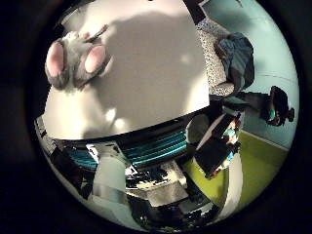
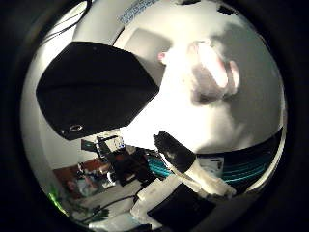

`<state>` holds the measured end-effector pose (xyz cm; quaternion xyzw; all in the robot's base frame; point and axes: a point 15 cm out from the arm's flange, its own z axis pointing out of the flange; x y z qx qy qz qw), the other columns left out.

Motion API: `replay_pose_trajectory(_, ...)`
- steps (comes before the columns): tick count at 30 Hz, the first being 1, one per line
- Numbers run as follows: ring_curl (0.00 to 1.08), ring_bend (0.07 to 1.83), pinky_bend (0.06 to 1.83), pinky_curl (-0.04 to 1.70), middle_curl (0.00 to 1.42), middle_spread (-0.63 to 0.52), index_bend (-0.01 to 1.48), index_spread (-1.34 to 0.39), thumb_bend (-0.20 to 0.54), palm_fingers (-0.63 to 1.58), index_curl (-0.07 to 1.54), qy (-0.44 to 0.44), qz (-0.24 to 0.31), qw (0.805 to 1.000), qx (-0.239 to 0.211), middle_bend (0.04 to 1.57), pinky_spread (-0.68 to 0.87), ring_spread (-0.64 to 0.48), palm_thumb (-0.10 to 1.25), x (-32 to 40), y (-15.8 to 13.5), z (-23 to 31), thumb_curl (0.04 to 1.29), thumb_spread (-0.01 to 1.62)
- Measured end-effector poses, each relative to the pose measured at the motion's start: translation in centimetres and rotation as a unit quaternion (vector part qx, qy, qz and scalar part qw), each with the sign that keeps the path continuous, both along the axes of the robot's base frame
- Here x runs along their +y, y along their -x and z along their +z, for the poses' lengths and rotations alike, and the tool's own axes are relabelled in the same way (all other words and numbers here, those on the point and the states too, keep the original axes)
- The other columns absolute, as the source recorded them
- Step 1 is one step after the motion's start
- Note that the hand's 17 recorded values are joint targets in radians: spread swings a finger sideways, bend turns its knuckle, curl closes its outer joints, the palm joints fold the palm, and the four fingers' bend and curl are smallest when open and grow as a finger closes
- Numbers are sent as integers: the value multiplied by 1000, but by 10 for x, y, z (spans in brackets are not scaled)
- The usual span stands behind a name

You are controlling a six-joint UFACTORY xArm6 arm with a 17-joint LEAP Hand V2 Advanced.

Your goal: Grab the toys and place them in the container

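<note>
While nothing is caught between its fingers, the hand [image 2: 189,170] hangs above a white worktop [image 1: 151,73] with its fingers loosely spread and holding nothing; one black-tipped finger [image 2: 174,150] reaches out straight over the worktop's near edge, its tip clear of the surface as far as can be seen. On the worktop lies the one toy in sight, a grey plush mouse [image 1: 75,61] with two large pink ears, lying flat and well apart from the fingers. If the worktop's banded edge is read as six o'clock on a dial laid over the surface, the mouse sits out toward ten o'clock, close to the far corner, with bare white surface around it on every side that shows. A soft shadow falls across the middle of the worktop, at about twelve o'clock from the banded edge and just beside the mouse. That edge is faced with teal stripes [image 1: 156,146] running along its length. Below and beyond it, at about four o'clock, a strip of green floor [image 1: 258,161] shows. From the thumb side a big black block [image 2: 91,89] with flat angular faces and a small round hole sits very close to the palm; I cannot tell whether it belongs to the hand or is the container.
</note>
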<state>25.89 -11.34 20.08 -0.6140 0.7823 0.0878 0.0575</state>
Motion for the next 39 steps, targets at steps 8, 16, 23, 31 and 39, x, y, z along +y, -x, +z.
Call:
replay_pose_trajectory(8, 229, 366, 541, 248, 325, 80, 160, -304, -20, 194, 269, -6, 2, 1000, 19, 244, 486, 215, 542, 0, -12, -27, 320, 1149)
replay_pose_trajectory(16, 228, 354, 523, 247, 330, 79, 160, -299, -18, 192, 272, -14, 20, 999, 41, 239, 483, 215, 556, 19, -16, -44, 330, 1145)
replay_pose_trajectory(23, 219, 327, 426, 222, 325, 9, 225, -334, -15, 312, 320, -1, 40, 998, 43, 215, 455, 197, 608, 30, -26, -54, 345, 1124)
replay_pose_trajectory(31, 424, 886, 759, 307, 552, -283, 296, -443, -10, 1340, 428, 11, 58, 998, 34, 704, -313, -286, 766, 34, -33, -52, 384, 1071)
replay_pose_trajectory(39, 636, 1309, 1284, 606, 800, -225, 920, -374, 24, 1165, 816, 36, 66, 996, 41, 1179, -281, -255, 1029, 18, -20, -37, 510, 1012)
